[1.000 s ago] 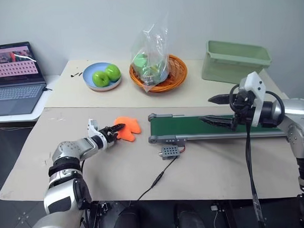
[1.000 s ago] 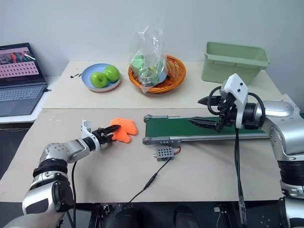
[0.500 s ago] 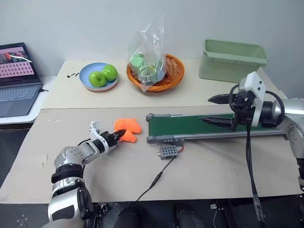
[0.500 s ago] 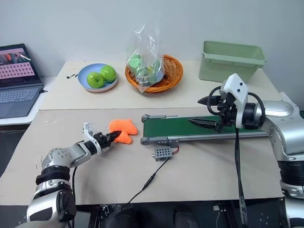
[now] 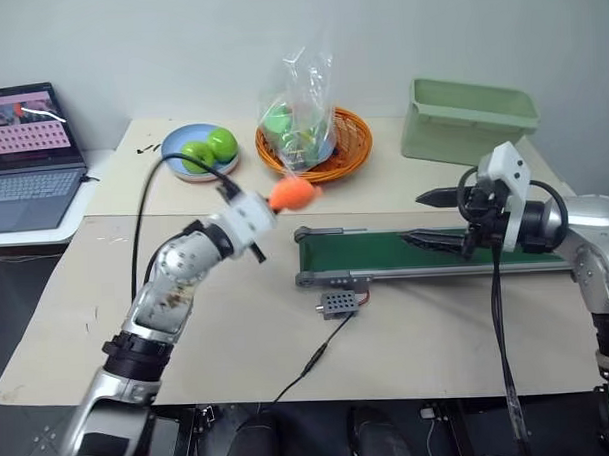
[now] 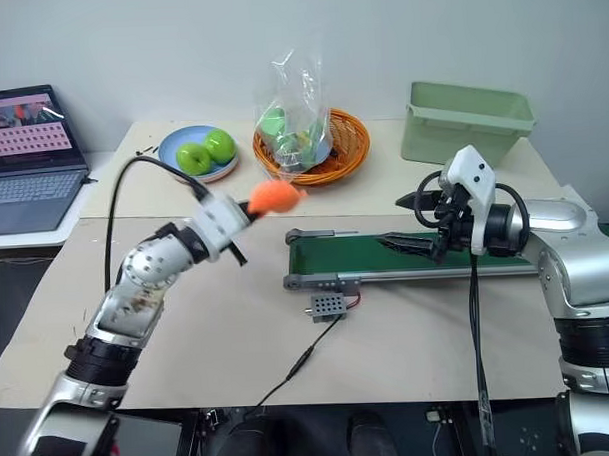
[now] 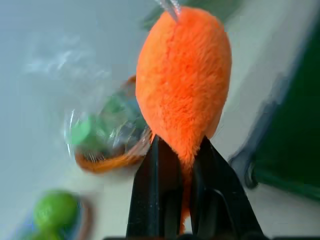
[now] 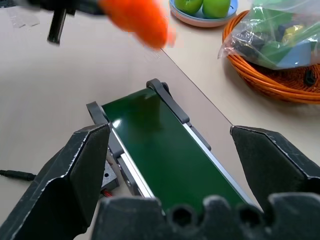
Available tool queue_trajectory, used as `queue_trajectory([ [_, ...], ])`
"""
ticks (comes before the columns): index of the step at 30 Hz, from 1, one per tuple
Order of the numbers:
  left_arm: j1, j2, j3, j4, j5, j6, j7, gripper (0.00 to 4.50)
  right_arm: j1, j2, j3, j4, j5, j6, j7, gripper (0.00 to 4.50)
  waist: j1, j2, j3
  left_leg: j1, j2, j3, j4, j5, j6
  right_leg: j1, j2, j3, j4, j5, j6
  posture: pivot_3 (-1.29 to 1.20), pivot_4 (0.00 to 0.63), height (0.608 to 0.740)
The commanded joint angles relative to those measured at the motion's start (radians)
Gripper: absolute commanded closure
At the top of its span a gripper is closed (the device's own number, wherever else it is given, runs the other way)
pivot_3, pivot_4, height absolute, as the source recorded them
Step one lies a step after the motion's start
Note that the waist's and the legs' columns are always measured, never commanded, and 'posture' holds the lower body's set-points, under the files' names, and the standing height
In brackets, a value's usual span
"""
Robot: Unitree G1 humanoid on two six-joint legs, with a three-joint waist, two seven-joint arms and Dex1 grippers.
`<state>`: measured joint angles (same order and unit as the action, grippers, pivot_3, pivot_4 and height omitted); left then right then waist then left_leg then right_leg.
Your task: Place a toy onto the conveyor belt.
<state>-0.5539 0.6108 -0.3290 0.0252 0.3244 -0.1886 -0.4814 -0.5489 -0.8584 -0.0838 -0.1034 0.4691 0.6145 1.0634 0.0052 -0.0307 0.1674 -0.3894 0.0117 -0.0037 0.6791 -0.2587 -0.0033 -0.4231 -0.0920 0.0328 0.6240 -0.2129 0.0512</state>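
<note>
The orange toy (image 5: 291,194) hangs in the air above the table, just left of and behind the conveyor belt's (image 5: 385,253) left end. My left gripper (image 7: 182,150) is shut on the toy's lower edge, and its black fingers (image 7: 150,195) pinch the plush. The dark green belt in its grey frame runs rightward across the table's middle. My right gripper (image 5: 412,217) hovers over the middle of the belt (image 8: 165,145), open, with nothing between its fingers.
At the back stand a blue plate of green apples (image 5: 204,151), an orange basket (image 5: 352,146) holding a clear bag of green items, and a pale green bin (image 5: 468,119). A laptop (image 5: 27,148) sits far left. A small grey box (image 5: 339,305) with a cable lies before the belt.
My left gripper closed on the toy and lifted it off the table, up and rightward toward the belt's left end. The right arm stayed still.
</note>
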Motion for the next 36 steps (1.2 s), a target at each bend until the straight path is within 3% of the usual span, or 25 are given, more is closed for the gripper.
queue_trajectory([
  [1, -0.053, 0.035, -0.043, 0.035, 0.157, -0.222, 0.077, 4.38, -0.025, -0.004, -0.017, -0.008, 0.001, -0.028, -0.001, 0.00, 0.000, 0.000, 0.000, 0.000, 0.000, 0.000, 0.000, 0.000, 0.000, 0.000, 0.000, 0.000, 0.000, 0.000, 0.000, 0.00, 0.150, 0.740],
  [7, -0.168, 0.020, -0.095, 0.175, 0.331, -0.394, 0.177, 4.38, 0.001, -0.004, -0.038, -0.033, 0.008, -0.020, -0.016, 0.00, 0.006, 0.000, 0.000, 0.000, 0.000, 0.000, 0.001, 0.000, 0.001, 0.000, 0.000, 0.000, 0.000, 0.000, 0.000, 0.00, 0.150, 0.740],
  [11, -0.236, -0.056, -0.123, 0.308, 0.317, -0.428, 0.159, 4.38, 0.018, -0.006, -0.062, -0.050, 0.021, -0.008, -0.033, 0.00, 0.007, 0.000, 0.000, -0.001, 0.000, 0.001, 0.001, 0.000, 0.001, 0.000, 0.000, 0.000, 0.000, 0.000, 0.001, 0.00, 0.150, 0.740],
  [18, -0.325, -0.136, -0.209, 0.495, 0.441, -0.512, 0.259, 4.38, 0.042, -0.010, -0.089, -0.074, 0.043, 0.006, -0.061, 0.00, 0.004, 0.000, 0.000, -0.001, 0.000, 0.001, 0.002, -0.001, 0.001, 0.000, 0.000, 0.000, 0.000, 0.000, 0.001, 0.00, 0.150, 0.740],
  [26, -0.354, -0.144, -0.276, 0.652, 0.511, -0.566, 0.301, 4.38, 0.072, -0.018, -0.112, -0.105, 0.056, 0.021, -0.081, 0.00, 0.002, 0.000, 0.000, -0.001, 0.000, 0.001, 0.002, -0.001, 0.001, 0.000, 0.000, 0.000, 0.001, 0.000, 0.001, 0.00, 0.150, 0.740],
  [33, -0.358, -0.140, -0.283, 0.692, 0.508, -0.588, 0.285, 2.02, 0.074, -0.020, -0.115, -0.104, 0.057, 0.022, -0.085, 0.00, 0.003, 0.000, 0.000, -0.001, 0.000, 0.001, 0.002, -0.001, 0.001, 0.000, 0.000, 0.000, 0.001, 0.000, 0.001, 0.00, 0.150, 0.740],
  [36, -0.340, -0.133, -0.225, 0.634, 0.348, -0.561, 0.136, 0.93, 0.070, -0.026, -0.110, -0.097, 0.054, 0.018, -0.081, 0.00, -0.001, 0.000, 0.000, 0.000, 0.000, 0.001, 0.002, -0.001, 0.001, 0.000, 0.000, 0.000, 0.002, 0.000, 0.001, 0.00, 0.150, 0.740],
])
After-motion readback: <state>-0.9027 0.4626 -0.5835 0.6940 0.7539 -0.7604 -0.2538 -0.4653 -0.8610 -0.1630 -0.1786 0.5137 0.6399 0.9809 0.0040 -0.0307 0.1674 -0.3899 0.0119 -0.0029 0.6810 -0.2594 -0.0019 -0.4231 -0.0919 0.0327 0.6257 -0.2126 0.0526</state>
